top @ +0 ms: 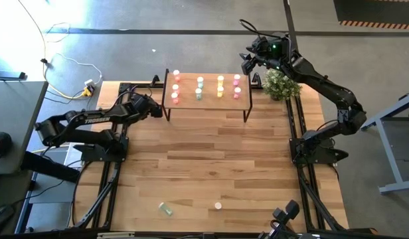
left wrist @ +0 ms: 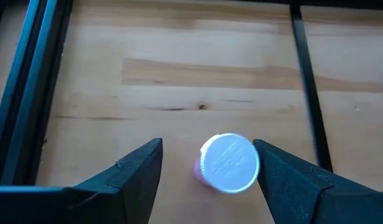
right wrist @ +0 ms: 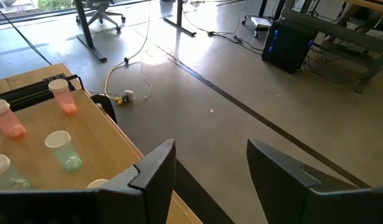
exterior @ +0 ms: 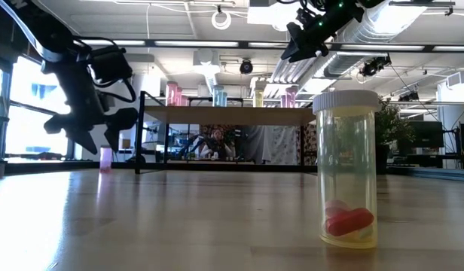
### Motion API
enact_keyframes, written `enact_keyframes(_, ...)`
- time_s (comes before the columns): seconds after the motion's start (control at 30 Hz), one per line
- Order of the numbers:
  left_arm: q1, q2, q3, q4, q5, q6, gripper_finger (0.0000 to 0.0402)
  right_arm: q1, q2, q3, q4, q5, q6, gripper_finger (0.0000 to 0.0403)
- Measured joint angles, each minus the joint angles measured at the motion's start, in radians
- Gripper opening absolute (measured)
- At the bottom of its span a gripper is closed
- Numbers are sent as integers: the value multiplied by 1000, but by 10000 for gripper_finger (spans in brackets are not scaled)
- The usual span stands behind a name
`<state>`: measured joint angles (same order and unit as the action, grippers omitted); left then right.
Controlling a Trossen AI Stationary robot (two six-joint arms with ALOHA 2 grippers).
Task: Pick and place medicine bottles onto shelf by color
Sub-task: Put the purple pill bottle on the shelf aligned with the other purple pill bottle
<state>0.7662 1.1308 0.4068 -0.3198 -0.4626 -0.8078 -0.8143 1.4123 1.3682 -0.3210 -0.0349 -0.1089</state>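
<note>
The left end effector (left wrist: 207, 171) hangs low over the wooden bench (top: 211, 159), just left of the shelf (top: 206, 101). Its two dark fingers (left wrist: 132, 171) are spread wide on either side of a pink medicine bottle (left wrist: 227, 163) with a white cap. The bottle stands upright on the bench between the fingers, close to one of them, and whether it touches cannot be told. In the low view this pink bottle (exterior: 105, 159) stands on the bench beside the left end effector (exterior: 96, 135).

The right end effector (top: 252, 64) is raised above the shelf's far right corner, near a potted plant (top: 281, 84), open and holding nothing.

The shelf has a light wooden top on thin black legs and carries four columns of capped bottles, from left: red, green, yellow and pink. At the near edge of the bench, a green bottle (top: 166, 209) lies on its side, and a yellow bottle (exterior: 346, 169) stands upright with a red pill inside.
</note>
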Motion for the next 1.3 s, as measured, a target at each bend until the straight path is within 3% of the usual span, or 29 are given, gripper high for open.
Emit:
enact_keyframes(0.6,0,26,0,32,16,34,129,0,0,0,0,0,1,190)
enact_keyframes(0.87,0,17,1,31,61,53,111,0,0,0,0,0,1,190)
enact_keyframes(1.3,0,14,233,-380,49,88,109,3,0,0,-13,0,0,190)
